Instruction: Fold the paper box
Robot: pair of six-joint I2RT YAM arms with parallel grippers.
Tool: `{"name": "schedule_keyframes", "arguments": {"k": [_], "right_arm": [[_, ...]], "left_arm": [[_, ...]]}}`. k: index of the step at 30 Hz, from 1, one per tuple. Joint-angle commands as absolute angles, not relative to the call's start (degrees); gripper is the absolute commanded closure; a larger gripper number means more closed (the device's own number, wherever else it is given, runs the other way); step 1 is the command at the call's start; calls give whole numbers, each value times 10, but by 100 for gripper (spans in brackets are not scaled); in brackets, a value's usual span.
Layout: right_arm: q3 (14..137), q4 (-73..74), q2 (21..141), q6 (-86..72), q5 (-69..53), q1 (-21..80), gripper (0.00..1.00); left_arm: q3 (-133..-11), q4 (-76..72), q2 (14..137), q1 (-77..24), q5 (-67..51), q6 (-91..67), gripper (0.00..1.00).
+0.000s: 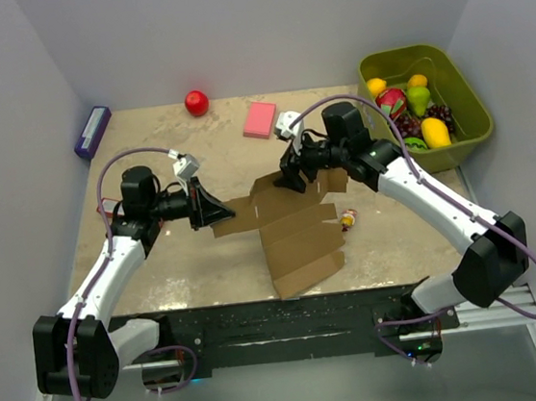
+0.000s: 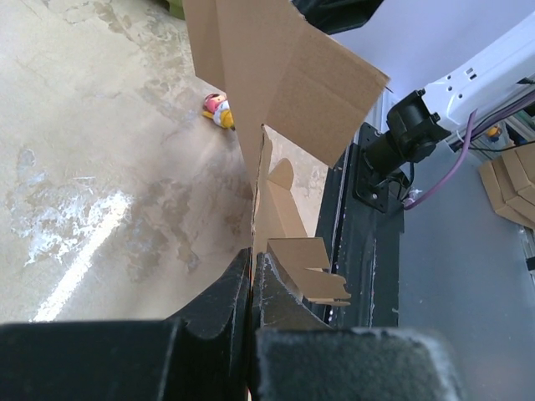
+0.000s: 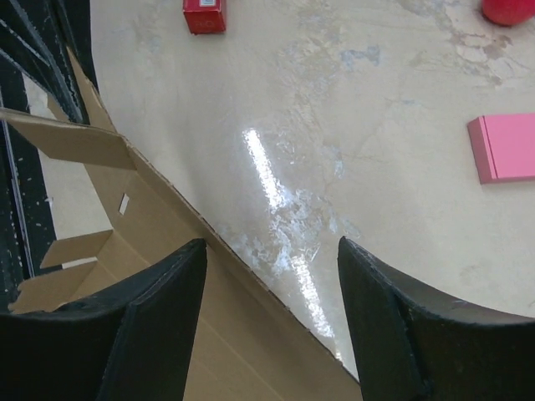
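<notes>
The plain brown cardboard paper box [image 1: 296, 236] [image 2: 284, 75] [image 3: 234, 326] hangs over the middle of the pale stone-look table [image 1: 179, 269]. It is not a box yet. It is a cut-out sheet with flaps. The near part hangs above the table. The far part is lifted off the table and tilts up.

The left gripper [image 1: 221, 209] [image 2: 252, 276] is black and hangs over the left half of the table. Its 2 jaws are squeezed together on a thin flap edge of the paper box. In the left wrist view the edge runs straight down into the slit between them.

The right gripper [image 1: 290, 181] [image 3: 272, 251] is black too and hangs over the middle of the table, toward the far side. Its 2 jaws stand apart with a gap between them. The lifted edge of the paper box runs across that gap. The jaws are not pressing on it.

A round red ball [image 1: 197, 102] [image 3: 508, 8] rests at the far edge of the table. A pink flat block [image 1: 260, 119] [image 3: 506, 149] lies on the far side of the table. A long purple box [image 1: 93, 131] lies at the far left corner of the table. A green plastic bin [image 1: 469, 90] full of toy fruit [image 1: 434, 131] sits at the far right corner of the table. A little yellow and pink toy [image 1: 349, 218] [image 2: 219, 109] lies on the right half of the table.
</notes>
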State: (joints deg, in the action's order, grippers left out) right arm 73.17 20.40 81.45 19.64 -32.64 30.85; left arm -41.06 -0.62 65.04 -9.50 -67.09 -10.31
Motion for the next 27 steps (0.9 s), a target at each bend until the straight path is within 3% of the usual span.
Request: {"name": "schedule_keyframes", "arguments": {"k": [1,10,11,12,14,15,18,27], "right_arm": [[744,207,815,192,-348,313,45],[725,201,833,169,-352,313,86],[720,195,832,165,-351,314,90],[715,188,832,157,-340,317,93],[696,161,829,142,-317,320,99],[688,151,828,126,-286,323,100],[649,97,817,98,-235,330,100],[608,66,805,89,-181,347,100]], "left_arm": [[-446,-1,652,-94,-668,-79,100],[-454,23,667,-92,-586,-84,98],[-454,19,674,-91,-578,-86,90],[-460,20,678,-91,-551,-86,70],[-479,49,684,-91,-510,-71,51],[-485,58,683,-91,-457,-66,41],[-490,62,665,-91,-350,-60,33],[-519,-11,675,-150,-361,-44,27]]}}
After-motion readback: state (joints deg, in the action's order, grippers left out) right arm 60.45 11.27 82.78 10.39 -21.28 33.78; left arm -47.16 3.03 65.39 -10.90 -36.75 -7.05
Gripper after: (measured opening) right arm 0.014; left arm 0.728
